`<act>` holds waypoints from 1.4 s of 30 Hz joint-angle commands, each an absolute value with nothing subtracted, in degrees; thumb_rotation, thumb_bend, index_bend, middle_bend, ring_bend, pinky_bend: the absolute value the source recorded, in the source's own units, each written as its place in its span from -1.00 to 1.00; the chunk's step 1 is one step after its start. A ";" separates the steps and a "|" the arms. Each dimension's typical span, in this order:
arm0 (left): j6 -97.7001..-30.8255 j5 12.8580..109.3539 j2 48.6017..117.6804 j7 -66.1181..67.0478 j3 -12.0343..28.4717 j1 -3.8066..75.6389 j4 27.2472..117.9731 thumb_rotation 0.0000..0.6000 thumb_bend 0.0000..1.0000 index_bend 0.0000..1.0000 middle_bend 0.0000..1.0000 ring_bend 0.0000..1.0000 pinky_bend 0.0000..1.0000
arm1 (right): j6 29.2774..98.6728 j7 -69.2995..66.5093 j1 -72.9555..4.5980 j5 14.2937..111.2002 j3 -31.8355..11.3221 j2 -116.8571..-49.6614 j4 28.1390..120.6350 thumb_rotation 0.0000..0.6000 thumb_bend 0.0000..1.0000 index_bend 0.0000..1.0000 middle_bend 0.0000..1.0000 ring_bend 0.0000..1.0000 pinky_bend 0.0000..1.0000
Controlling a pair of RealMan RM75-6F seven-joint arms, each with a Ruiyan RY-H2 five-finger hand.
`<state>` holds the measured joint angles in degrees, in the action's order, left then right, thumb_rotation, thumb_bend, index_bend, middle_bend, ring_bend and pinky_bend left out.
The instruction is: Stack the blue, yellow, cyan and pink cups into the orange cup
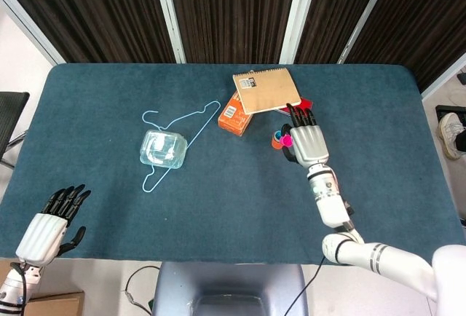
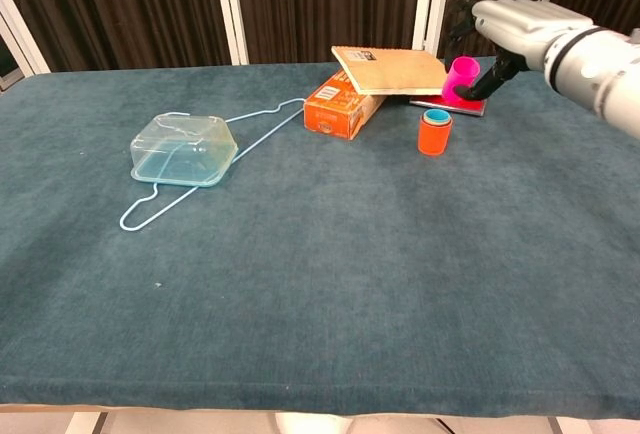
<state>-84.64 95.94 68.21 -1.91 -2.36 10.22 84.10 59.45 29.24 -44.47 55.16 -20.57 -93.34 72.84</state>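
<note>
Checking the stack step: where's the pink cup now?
Chest view, upper right: the pink cup is held aloft by the right hand, just above the orange cup.

Pink cup [image 2: 461, 78], orange cup [image 2: 434, 136] with cyan rim, teal table [image 2: 320, 274], pale-blue hanger [image 2: 200, 169].

Looks like a lab/test bay to me: blue felt-covered table [image 1: 109, 97], dark pleated curtains [image 1: 226, 10] w/ white posts behind, cables on bare floor [image 1: 138, 279] below.

Bright, even overhead light, soft faint shadows, both views sharp, no glare.
</note>
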 commanded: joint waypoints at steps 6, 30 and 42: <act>-84.36 95.44 68.11 -2.39 -2.08 10.38 83.95 1.00 -0.14 -1.00 -0.97 -0.92 -0.80 | 56.39 30.51 -50.02 49.45 -22.65 -101.52 59.14 1.00 -0.06 0.24 -0.88 -1.00 -0.93; -84.09 94.90 67.99 -2.93 -1.90 10.48 83.79 1.00 -0.14 -1.00 -0.97 -0.92 -0.80 | 49.96 26.70 -49.12 47.88 -21.58 -99.97 60.33 1.00 -0.06 -0.99 -1.00 -1.00 -0.95; -87.37 96.51 68.50 -2.35 -1.90 9.39 83.48 1.00 -0.14 -1.00 -1.00 -1.00 -0.80 | 81.48 13.97 -17.98 83.47 6.51 -69.37 94.52 1.00 -0.09 -0.92 -1.00 -1.00 -1.00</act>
<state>-87.08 96.27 68.32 -2.60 -1.91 9.54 83.58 69.28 19.81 -29.77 72.24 -4.15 -79.34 89.15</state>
